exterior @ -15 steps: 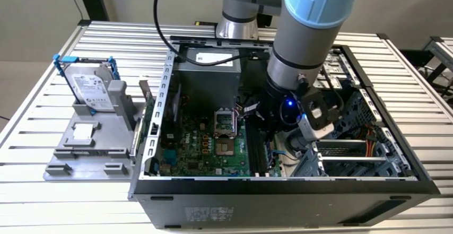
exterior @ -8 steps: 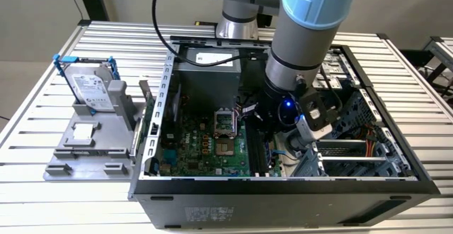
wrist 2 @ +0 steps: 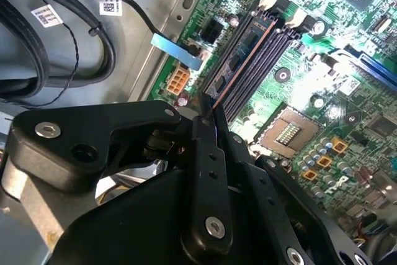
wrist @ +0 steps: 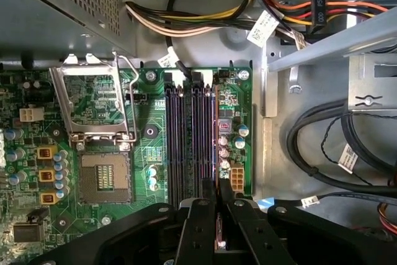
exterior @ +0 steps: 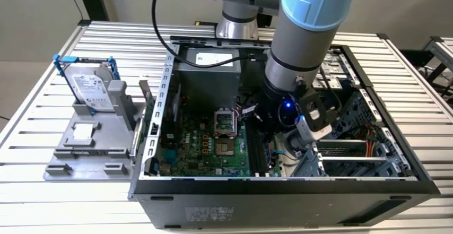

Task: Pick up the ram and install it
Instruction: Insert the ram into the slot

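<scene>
The ram [wrist 2: 242, 60] is a thin green stick standing edge-up along the outermost of the black memory slots [wrist: 186, 134], next to the motherboard's edge. In the first wrist view the ram [wrist: 216, 134] shows as a narrow line running away from the fingers. My gripper [wrist 2: 208, 113] is shut on the ram's middle, its two black fingers pressed against either face. The first wrist view shows the gripper [wrist: 217, 200] directly above that slot. In the exterior view my gripper [exterior: 269, 130] is lowered deep inside the open computer case [exterior: 283, 183].
A CPU socket [wrist: 102, 175] with its raised metal latch lies beside the slots. Black cables [wrist: 322, 147] and coloured power wires [wrist: 205, 23] crowd the case around the board. On the exterior view's left, a hard drive in a blue bracket [exterior: 92, 85] stands on a grey fixture [exterior: 88, 149].
</scene>
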Robot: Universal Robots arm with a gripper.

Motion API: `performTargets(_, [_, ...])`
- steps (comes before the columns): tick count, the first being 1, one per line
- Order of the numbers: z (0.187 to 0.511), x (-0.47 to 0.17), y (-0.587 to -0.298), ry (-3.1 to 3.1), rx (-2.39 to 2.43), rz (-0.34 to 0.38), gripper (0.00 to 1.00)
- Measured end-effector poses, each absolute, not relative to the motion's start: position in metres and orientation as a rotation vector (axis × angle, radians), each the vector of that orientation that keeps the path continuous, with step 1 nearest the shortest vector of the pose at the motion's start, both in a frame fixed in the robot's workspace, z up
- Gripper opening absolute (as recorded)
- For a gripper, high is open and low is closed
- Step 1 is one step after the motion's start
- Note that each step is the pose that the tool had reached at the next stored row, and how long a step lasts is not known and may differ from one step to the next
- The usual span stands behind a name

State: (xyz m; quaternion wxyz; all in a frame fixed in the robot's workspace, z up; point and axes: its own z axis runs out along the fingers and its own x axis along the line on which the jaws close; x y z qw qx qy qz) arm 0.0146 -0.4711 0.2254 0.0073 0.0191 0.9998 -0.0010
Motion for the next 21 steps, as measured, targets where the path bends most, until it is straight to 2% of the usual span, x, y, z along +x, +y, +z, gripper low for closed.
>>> performTargets(21, [0.2217, 0.0129, -0.4721, 3.127, 0.056, -0.004, 0.0])
